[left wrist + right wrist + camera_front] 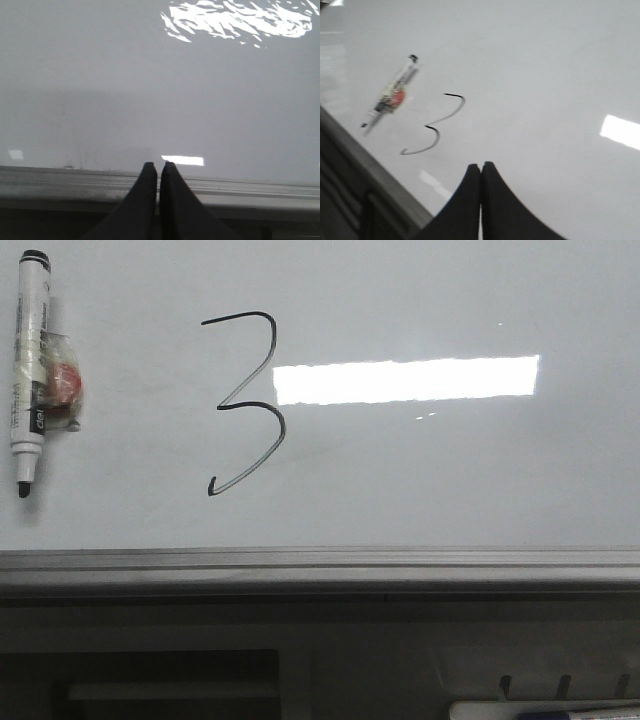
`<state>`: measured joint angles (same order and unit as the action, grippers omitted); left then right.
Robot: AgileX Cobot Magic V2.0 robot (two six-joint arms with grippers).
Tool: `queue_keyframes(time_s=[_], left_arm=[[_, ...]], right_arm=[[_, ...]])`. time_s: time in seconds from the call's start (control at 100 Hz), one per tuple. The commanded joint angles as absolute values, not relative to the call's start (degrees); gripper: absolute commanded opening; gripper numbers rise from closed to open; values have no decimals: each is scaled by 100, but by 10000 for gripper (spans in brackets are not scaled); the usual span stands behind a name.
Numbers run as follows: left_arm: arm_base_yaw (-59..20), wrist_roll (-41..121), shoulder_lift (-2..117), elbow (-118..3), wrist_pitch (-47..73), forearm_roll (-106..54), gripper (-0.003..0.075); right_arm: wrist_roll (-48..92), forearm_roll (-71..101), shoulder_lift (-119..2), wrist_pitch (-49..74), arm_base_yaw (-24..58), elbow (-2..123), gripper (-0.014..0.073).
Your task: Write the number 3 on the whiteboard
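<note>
Nearest the robot, in the front view, a grey metal rail (pixel 320 565) is seen running along the lower edge of the whiteboard (pixel 450 480), with dark structure below it that cannot be made out clearly. Neither arm is caught by the front view.

In the left wrist view, the left gripper (pixel 159 167) is shown with its jaws drawn together to a thin slit, nothing held between them; its tips are placed over the rail at the board's near edge. In the right wrist view, the right gripper (pixel 480 167) is shown with its jaws pressed together as well, empty, and set over bare board just inside the rail, apart from the writing.

Farther up the board, the number 3 (pixel 247 405) is drawn in thin black line left of centre: a flat top stroke, an angular middle, and a hooked tail ending at the lower left. A bright rectangular light reflection (pixel 405 379) is seen just to the right of the figure's middle.

At the board's far left, well apart from the figure, a white marker pen (pixel 30 370) is laid lengthwise, its black cap toward the top and its dark tip toward the rail. A small red and clear object (pixel 64 385) is fixed at its side, touching the barrel; what it is cannot be told.
</note>
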<state>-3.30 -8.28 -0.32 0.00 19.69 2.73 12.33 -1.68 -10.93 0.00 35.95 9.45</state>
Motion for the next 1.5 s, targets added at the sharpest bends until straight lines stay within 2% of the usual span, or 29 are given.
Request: queue_keyframes(time_s=[0.0,0.26,0.46,0.61,0.87,1.49], left_arm=[[-309,-865,-164,67,1733,240,-20],[-309,-865,-164,67,1733,240,-20],[-309,-865,-164,67,1733,240,-20],[-309,-865,-164,67,1733,240,-20],[-309,-865,-164,67,1726,240,-20],[-309,-865,-164,67,1711,240,-20]], right_arm=[[1173,-265,-1138,-472,2878,1099,-61],[1173,-98,-1138,-461,581,821,-61],[881,37,-673,-445,-176,274,-61],[881,37,-253,-402,-367,-235,-61],[881,37,176,1864,-381,-209,-61],[881,37,158,1830,-381,-209,-61]])
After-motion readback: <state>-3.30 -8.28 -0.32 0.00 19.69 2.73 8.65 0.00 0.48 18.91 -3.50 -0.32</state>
